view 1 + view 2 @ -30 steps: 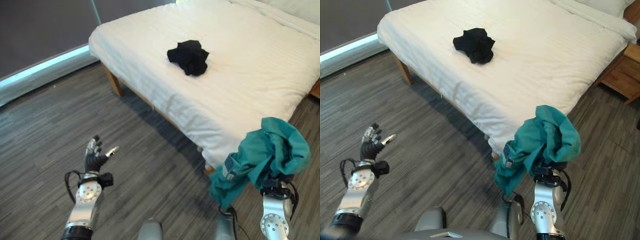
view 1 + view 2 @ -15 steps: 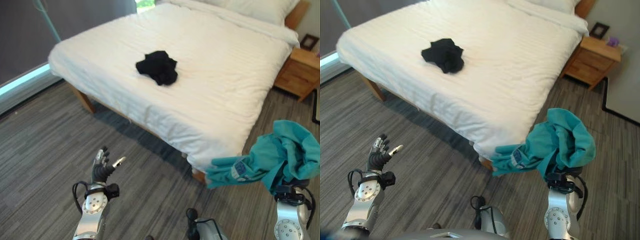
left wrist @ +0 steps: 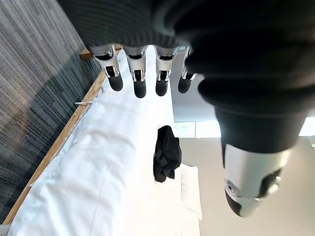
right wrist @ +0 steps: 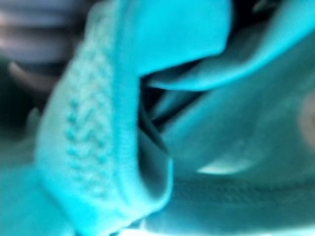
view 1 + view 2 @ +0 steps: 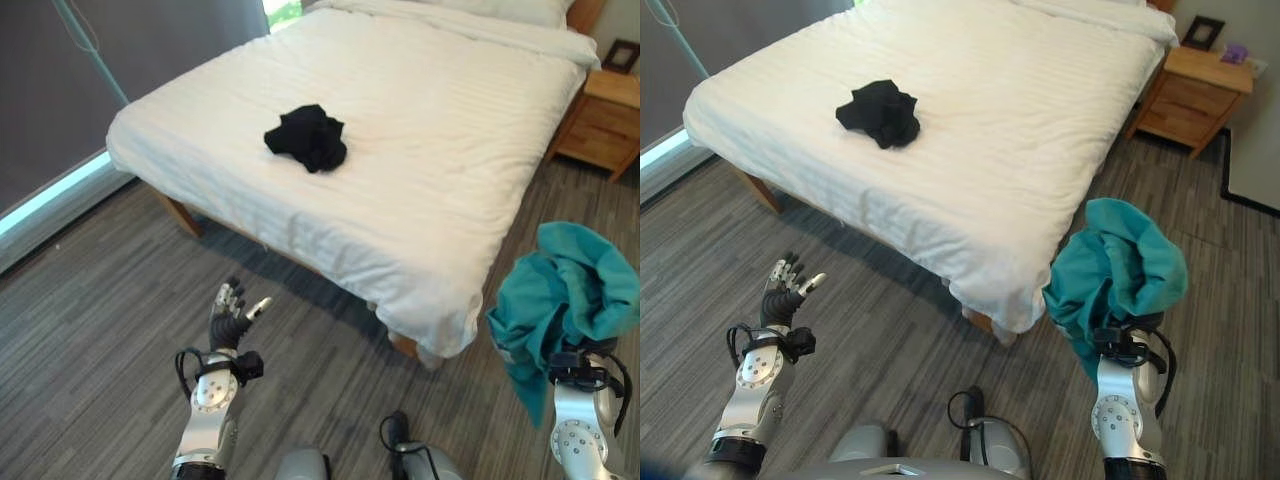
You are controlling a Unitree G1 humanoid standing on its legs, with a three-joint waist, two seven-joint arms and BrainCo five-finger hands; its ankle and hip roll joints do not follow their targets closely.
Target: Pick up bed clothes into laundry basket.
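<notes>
Teal garment (image 5: 1118,275) draped over right hand (image 5: 1127,345): hand closed, gripping it. Left hand (image 5: 783,297) fingers (image 3: 139,73) apart, empty. Black garment (image 5: 306,137) on bed (image 5: 450,150), well beyond left fingers.

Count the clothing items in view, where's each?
2. The black garment lies bunched on the white bed. The teal garment is draped over the right hand, clear of the bed above the floor. No others visible, though some may lie outside the views.
</notes>
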